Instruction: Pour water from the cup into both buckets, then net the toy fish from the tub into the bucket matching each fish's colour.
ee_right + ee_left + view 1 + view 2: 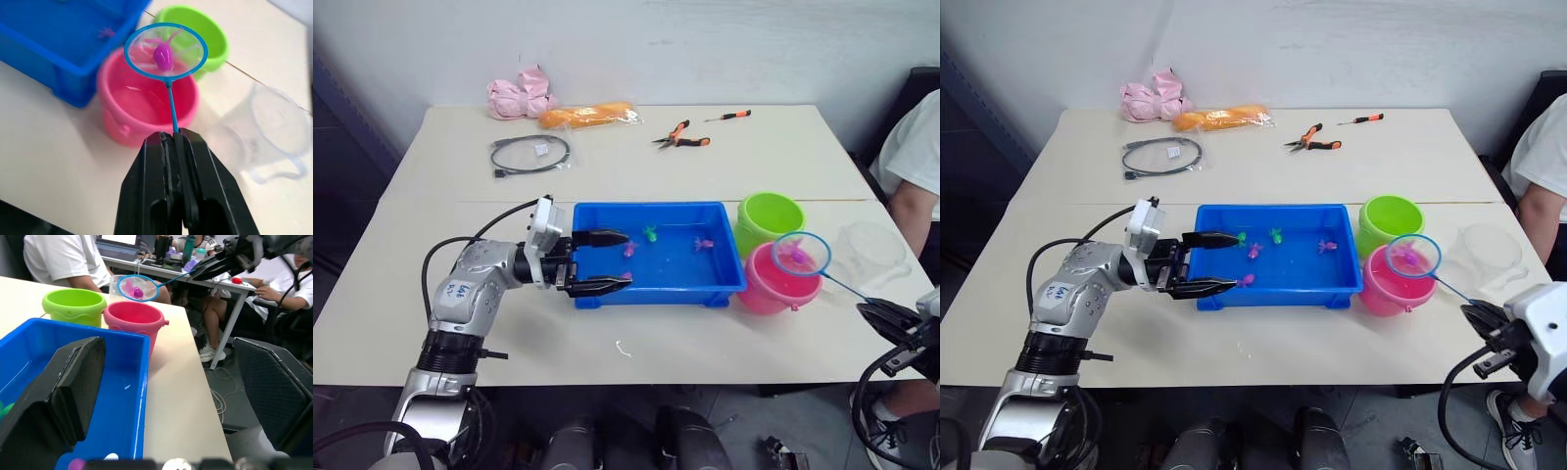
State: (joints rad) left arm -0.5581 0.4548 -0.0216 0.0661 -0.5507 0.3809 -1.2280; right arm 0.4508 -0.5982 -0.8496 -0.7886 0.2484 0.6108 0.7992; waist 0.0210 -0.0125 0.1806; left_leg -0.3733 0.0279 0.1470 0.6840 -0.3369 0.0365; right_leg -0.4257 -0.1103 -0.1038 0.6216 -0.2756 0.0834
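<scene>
The blue tub [658, 292] stands in the middle of the table with several small pink and green toy fish [629, 250] in its water. My left gripper [607, 261] is open at the tub's left end, one finger [63, 387] over the water and the other along the front wall. To the tub's right stand the lime green bucket [769, 217] and, nearer me, the pink bucket [766, 284]. My right gripper [175, 137] is shut on the thin handle of the net [166, 53], which hovers over the pink bucket with a magenta fish [163, 56] in its mesh. The clear cup [873, 253] stands right of the buckets.
At the back of the table lie a pink cloth [519, 98], an orange bag [587, 116], a coiled black cable [530, 154], orange-handled pliers [683, 137] and a small screwdriver [729, 116]. A person in a white shirt [915, 162] sits at the table's right edge.
</scene>
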